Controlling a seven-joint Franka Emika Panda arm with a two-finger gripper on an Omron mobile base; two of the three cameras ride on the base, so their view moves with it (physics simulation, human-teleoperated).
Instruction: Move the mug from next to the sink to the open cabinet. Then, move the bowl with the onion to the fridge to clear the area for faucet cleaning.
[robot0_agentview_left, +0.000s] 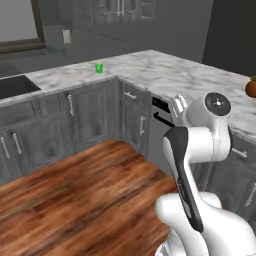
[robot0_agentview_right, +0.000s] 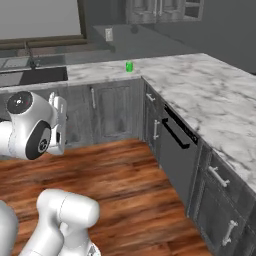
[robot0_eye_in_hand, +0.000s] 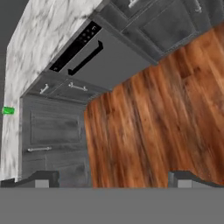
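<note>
**A:** Item one, the mug. Where do you list it?

**B:** Small, bright green, upright on the marble desk, near the inner corner where the two runs meet and toward the back edge. The sink lies along the same run, well apart from it. In the hand view the mug shows as a green speck at the desk's far edge.

**A:** Item two, the hand.

**B:** Jaws spread wide, nothing between them, pointed at the wood floor and the cabinet fronts. It is well short of the desk.

**A:** So what do you want from me on this step?

**B:** You are still on the approach to the mug. Drive the base closer to that inner corner first; I judge the reach too long from here. Then lift the hand above the desk edge before going in, so you don't clip the black appliance front or the drawer handles. Keep the jaws wide, come at the mug's body from the side away from its handle, and close only once both fingers flank it.
</note>
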